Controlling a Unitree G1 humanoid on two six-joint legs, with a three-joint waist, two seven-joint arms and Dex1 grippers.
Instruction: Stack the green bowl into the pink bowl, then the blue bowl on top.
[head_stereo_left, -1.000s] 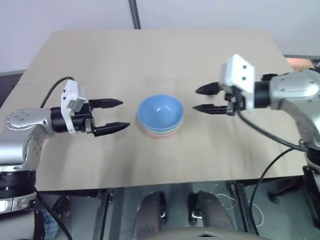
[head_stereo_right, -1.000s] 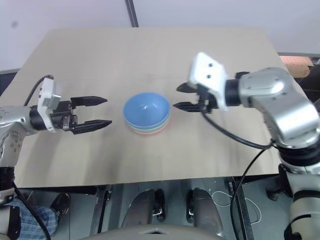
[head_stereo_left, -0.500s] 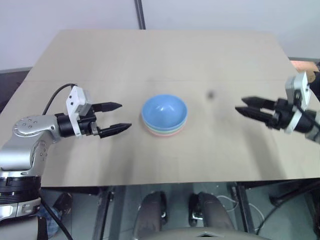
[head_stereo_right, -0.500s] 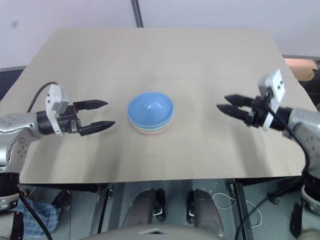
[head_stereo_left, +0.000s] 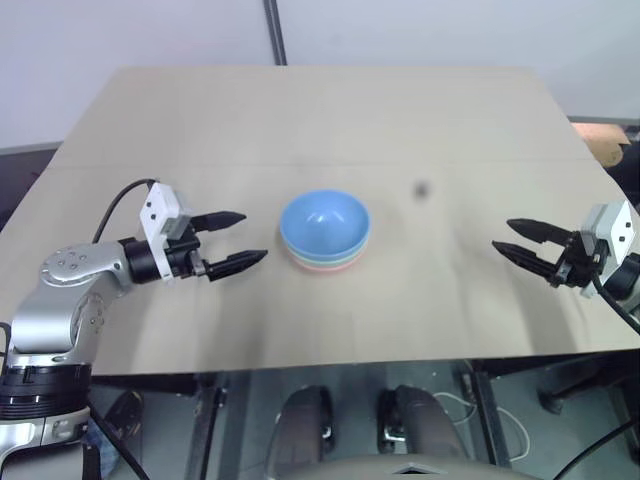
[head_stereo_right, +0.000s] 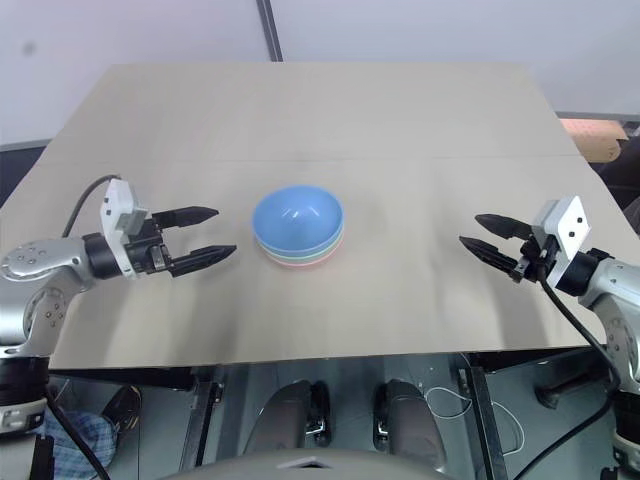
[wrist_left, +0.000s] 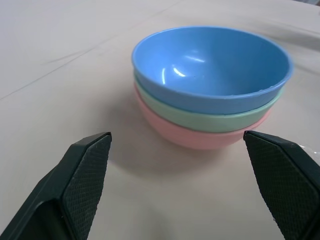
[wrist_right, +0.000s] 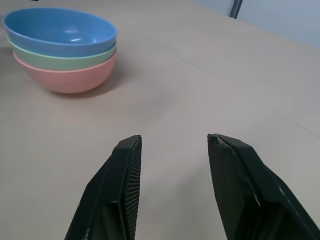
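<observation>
Stacked pink bowl (wrist_left: 200, 134), green bowl (wrist_left: 210, 116), blue bowl (wrist_left: 210, 70) between spread, empty left tool (head_stereo_left: 236, 240) and right tool (head_stereo_right: 487, 236).

The three bowls are nested in one stack, upright, mouths up. The pink bowl (wrist_left: 200, 137) is at the bottom, resting on the tabletop (head_stereo_left: 330, 120); only its rounded salmon wall shows. The green bowl (wrist_left: 200, 116) sits inside it, showing as a pale mint band. The blue bowl (wrist_left: 212, 67) is on top, its glossy sky-blue hollow empty, with small highlights. The rims sit level and close together, the stack barely taller than one bowl. The stack stands between the two end effectors, near the left end effector (head_stereo_left: 232, 240) and just ahead of its tips, and well apart from the right end effector (head_stereo_left: 520, 238). Neither touches it.
</observation>
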